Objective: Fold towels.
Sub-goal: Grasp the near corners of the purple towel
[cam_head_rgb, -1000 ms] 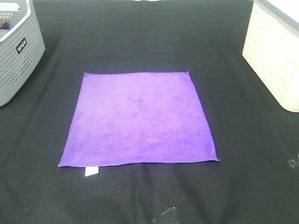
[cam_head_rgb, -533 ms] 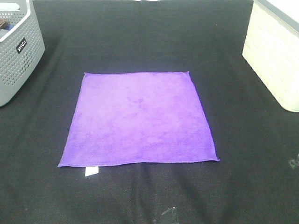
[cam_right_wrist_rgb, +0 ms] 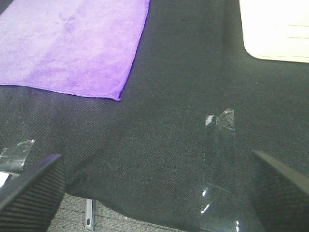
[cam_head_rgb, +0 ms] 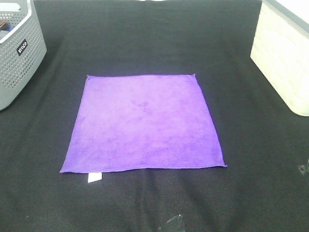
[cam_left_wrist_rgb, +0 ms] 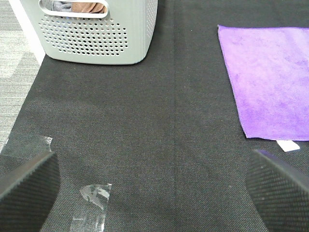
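One bright purple square microfibre cloth (cam_head_rgb: 145, 123) lies spread flat and unfolded in the middle of the black woven table covering (cam_head_rgb: 145, 38). Its small white tag (cam_head_rgb: 94, 177) pokes out at the near left corner, and nothing touches the cloth.

The covering runs across the whole work area. At the far left I see a grey perforated plastic basket (cam_head_rgb: 19, 53), and at the far right a cream rectangular bin with a brick-like texture (cam_head_rgb: 285, 58). Both stand well apart from the cloth.

My high camera shows neither gripper clearly, and a small dark shape at its right edge is too cut off for me to name. The wrist cameras fill that gap. The left gripper (cam_left_wrist_rgb: 153, 193) hangs above bare covering near the tag corner, jaws spread wide with nothing between them. The right gripper (cam_right_wrist_rgb: 154, 193) hangs near the cloth's other near corner, jaws likewise wide apart and empty.

Both wrist views show the pale grey carpet floor (cam_left_wrist_rgb: 14, 58) beyond the table edge and a crumpled piece of clear tape (cam_left_wrist_rgb: 94, 198) stuck to the covering. Only the right wrist view shows a long strip of clear tape (cam_right_wrist_rgb: 219, 145).

Through the basket's handle slot I glimpse something brown and grey that I cannot identify. Every view crops any container it shows.
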`<state>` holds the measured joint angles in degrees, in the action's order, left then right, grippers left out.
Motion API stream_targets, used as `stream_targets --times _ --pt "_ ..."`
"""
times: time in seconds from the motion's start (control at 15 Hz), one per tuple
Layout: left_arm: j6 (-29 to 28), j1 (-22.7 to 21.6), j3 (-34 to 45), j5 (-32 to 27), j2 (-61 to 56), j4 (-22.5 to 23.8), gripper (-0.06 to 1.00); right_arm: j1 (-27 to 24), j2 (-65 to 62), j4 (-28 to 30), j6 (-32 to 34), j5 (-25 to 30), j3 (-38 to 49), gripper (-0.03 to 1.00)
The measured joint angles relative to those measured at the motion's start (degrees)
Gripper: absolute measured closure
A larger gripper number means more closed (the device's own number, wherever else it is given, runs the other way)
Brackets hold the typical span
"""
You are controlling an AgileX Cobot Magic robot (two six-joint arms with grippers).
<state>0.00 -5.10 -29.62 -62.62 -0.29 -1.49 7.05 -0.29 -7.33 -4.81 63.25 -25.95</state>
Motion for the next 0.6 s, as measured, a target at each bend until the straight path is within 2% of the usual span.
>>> stream_targets --times 0.13,0.27,0.47,0.53,0.6 --pt "0.0 0.0 0.0 0.0 0.2 0.0 -0.05 0.0 0.0 -0.3 0.0 -0.2 -0.1 0.0" --pt "1.0 0.0 -2.6 -1.8 5.4 -0.1 -0.05 0.0 4.2 -2.6 0.0 0.4 -3.2 0.0" --pt "1.2 0.0 -10.0 -6.2 22.5 -1.4 -0.05 0.0 21.8 -4.2 0.0 1.3 -12.7 0.0" --pt "1.2 0.0 -13.5 -6.5 31.8 -2.3 -0.05 0.0 31.2 -4.2 0.4 1.0 -17.9 0.01" --pt "1.1 0.0 -14.8 -6.5 34.8 -2.6 -0.05 0.0 35.0 -4.2 0.4 0.9 -19.6 0.01"
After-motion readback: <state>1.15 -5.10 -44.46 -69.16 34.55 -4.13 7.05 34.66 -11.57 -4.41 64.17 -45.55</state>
